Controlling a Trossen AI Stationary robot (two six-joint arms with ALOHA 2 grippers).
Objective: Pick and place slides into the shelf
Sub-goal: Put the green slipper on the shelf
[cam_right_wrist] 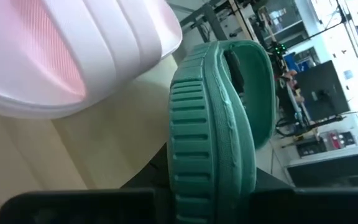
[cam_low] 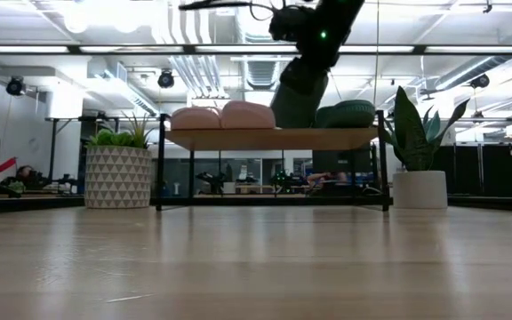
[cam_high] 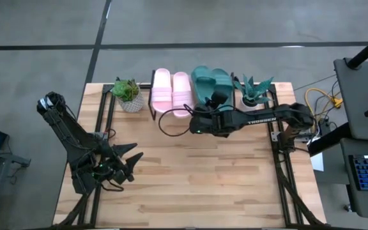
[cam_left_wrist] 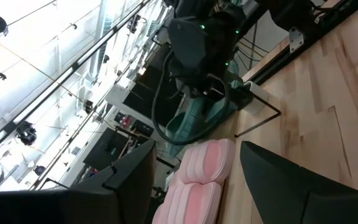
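We see the right gripper (cam_high: 204,107) seemingly clamped on a green slide (cam_right_wrist: 213,124) at the shelf (cam_low: 274,139) edge; left gripper (cam_high: 133,160) open, near-left.

Ribbed matt foam slides (cam_right_wrist: 210,124) sit on a smooth light-wood shelf (cam_low: 269,138) (thin black metal legs).

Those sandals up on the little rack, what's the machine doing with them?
The right arm's tool is at the shelf, closed on a green slide that sits next to the pink pair. The other green slide is already on the shelf, so all four are up there, between two potted plants. The left arm's tool waits open over the near part of the table, holding nothing.
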